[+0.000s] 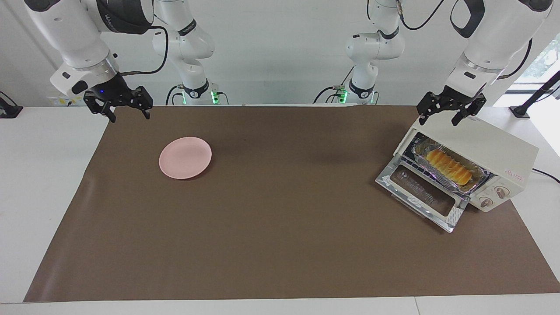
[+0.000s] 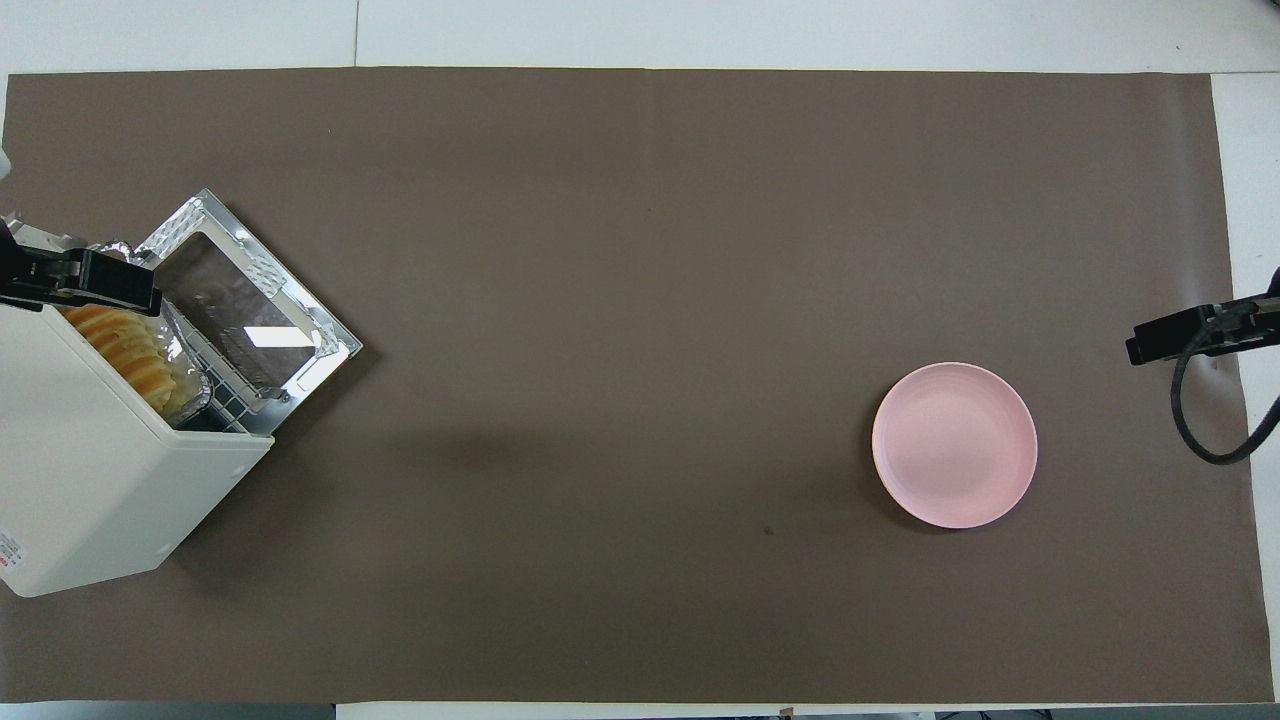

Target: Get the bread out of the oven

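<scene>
The cream-white oven [image 1: 485, 146] stands at the left arm's end of the table with its glass door [image 1: 421, 192] dropped open. Inside, the golden ridged bread [image 1: 449, 165] lies in a crinkled foil tray [image 1: 477, 180] on the rack. From overhead, the bread [image 2: 128, 348] shows just inside the oven [image 2: 100, 470] mouth. My left gripper [image 1: 440, 120] hangs open and empty over the oven's top edge, above the mouth. My right gripper [image 1: 130, 116] hangs open and empty over the mat's edge at the right arm's end.
A round pink plate [image 1: 185, 157] lies on the brown mat [image 1: 280, 227] toward the right arm's end, also seen from above as the plate [image 2: 955, 445]. The oven door juts out onto the mat. A black cable loops by the right gripper.
</scene>
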Motion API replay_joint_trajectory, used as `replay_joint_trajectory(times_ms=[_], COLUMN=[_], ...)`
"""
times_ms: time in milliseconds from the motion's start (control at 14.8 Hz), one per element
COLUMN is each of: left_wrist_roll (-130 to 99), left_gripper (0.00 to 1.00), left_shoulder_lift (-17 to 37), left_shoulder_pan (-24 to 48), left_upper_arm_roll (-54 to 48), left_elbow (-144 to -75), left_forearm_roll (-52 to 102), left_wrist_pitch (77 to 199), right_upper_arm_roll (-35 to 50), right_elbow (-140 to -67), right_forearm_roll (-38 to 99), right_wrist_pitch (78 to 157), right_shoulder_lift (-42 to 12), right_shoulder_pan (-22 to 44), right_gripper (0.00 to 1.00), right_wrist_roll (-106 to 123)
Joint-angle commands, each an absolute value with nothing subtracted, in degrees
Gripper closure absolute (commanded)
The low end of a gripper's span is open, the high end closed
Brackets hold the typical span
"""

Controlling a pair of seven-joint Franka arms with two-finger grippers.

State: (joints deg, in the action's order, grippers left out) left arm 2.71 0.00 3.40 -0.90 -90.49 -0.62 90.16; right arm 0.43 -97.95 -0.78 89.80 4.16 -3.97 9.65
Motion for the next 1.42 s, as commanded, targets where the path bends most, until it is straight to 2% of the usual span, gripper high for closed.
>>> replay_joint_trajectory(times_ms=[0,406,744,947,1352], left_wrist_roll=[2.4,-0.9,-13.8,-24.0,-31.4], left_gripper=[0.00,0.00,0.00,0.00,0.00], left_shoulder_lift=[-0.4,-1.3,5.3,11.4,12.7], left_shoulder_pan=[3.9,3.0,3.0,3.3,1.8], left_upper_arm_roll=[-0.5,-0.3,-0.1,-0.1,-0.1], left_elbow=[-91.1,-93.9,-90.7,-91.3,-100.3], left_forearm_roll=[-0.2,-0.7,-2.2,-8.2,-13.2], left_wrist_pitch=[90.4,94.1,96.4,104.1,114.3], right_upper_arm_roll=[0.9,0.9,0.9,0.9,0.9], right_elbow=[-98.6,-98.7,-98.7,-98.7,-98.7], right_forearm_roll=[0.2,0.2,0.2,0.2,0.2], right_wrist_pitch=[89.7,89.7,89.7,89.7,89.7], right_shoulder_lift=[5.0,5.0,5.0,5.0,5.0], right_shoulder_pan=[-4.8,-4.7,-4.7,-4.7,-4.8], right_gripper=[0.00,0.00,0.00,0.00,0.00], right_wrist_roll=[9.0,8.9,9.0,9.0,9.0])
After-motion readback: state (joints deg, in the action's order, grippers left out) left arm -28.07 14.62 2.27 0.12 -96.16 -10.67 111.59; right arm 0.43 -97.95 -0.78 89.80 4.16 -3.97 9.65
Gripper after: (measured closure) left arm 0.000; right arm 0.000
